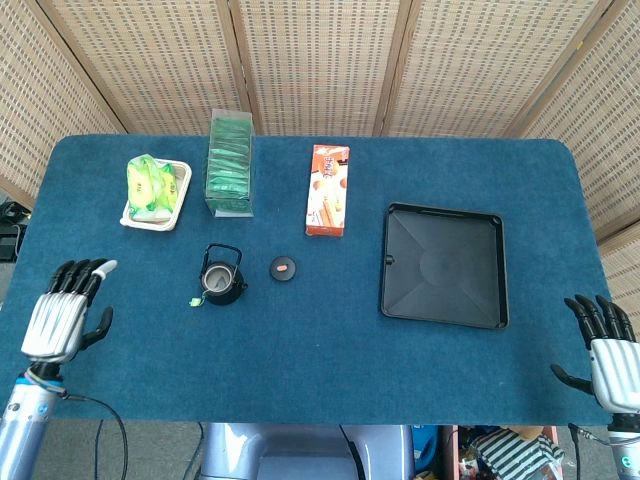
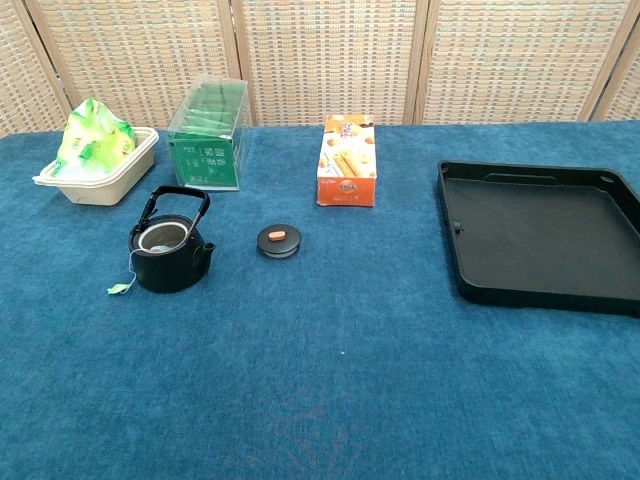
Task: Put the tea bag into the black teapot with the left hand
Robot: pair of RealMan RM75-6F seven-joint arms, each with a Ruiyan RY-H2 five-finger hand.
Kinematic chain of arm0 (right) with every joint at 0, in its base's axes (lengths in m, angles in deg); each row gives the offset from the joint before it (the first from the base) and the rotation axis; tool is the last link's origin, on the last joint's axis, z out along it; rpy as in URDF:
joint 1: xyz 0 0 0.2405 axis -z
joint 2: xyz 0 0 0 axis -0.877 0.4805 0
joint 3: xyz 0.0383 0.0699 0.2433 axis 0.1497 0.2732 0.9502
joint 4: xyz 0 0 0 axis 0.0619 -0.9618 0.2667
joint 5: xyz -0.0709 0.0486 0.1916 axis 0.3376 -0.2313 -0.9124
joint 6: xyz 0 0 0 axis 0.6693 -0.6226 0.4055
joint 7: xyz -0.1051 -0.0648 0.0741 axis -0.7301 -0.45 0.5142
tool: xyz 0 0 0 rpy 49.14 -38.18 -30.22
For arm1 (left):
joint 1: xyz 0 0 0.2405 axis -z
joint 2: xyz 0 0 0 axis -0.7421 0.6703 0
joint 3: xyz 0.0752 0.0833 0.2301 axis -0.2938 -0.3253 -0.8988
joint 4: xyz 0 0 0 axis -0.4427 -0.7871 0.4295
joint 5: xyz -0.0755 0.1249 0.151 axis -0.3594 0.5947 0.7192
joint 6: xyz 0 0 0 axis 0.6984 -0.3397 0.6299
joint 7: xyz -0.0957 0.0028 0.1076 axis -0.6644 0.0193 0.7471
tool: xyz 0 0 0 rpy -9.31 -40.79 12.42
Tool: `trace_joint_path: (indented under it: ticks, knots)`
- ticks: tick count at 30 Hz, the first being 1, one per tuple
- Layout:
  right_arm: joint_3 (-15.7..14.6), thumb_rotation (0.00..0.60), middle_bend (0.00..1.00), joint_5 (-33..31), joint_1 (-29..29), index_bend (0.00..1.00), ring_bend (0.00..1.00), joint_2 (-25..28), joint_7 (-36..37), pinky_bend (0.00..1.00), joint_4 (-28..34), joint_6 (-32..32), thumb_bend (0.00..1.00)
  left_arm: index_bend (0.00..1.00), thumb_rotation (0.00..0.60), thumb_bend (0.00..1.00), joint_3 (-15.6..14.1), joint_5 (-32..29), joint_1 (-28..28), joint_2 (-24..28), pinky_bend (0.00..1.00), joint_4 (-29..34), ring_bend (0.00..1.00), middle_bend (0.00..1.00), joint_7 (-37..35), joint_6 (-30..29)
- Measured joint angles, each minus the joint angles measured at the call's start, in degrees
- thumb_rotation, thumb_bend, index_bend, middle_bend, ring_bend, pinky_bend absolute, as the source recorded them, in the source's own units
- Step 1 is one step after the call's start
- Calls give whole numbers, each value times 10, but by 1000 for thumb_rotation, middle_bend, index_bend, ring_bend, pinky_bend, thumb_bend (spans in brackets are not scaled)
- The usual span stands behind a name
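The small black teapot stands lidless on the blue table, its handle upright. A thin string runs over its rim to a green tag lying on the cloth at its left; the bag itself is hidden inside the pot. The teapot's lid lies to its right. My left hand hangs open and empty over the table's front left corner, far from the pot. My right hand is open at the front right, over the table's edge. Neither hand shows in the chest view.
A clear box of green tea bags and a white tray of green packets stand at the back left. An orange snack box sits mid-table. A black tray lies at the right.
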Motion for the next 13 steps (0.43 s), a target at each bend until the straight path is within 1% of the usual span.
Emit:
trace_joint_path:
  ticks: [7, 13]
  knots:
    - [-5, 600, 183, 18, -4, 157, 11, 0, -4, 122, 9, -6, 18, 117, 600, 454, -6, 29, -52, 2, 21, -2, 46, 75, -17, -38]
    - [-9, 600, 183, 27, -5, 157, 11, -1, -10, 122, 14, -14, 19, 116, 600, 454, -2, 45, -72, 1, 21, 2, 41, 75, -21, -42]
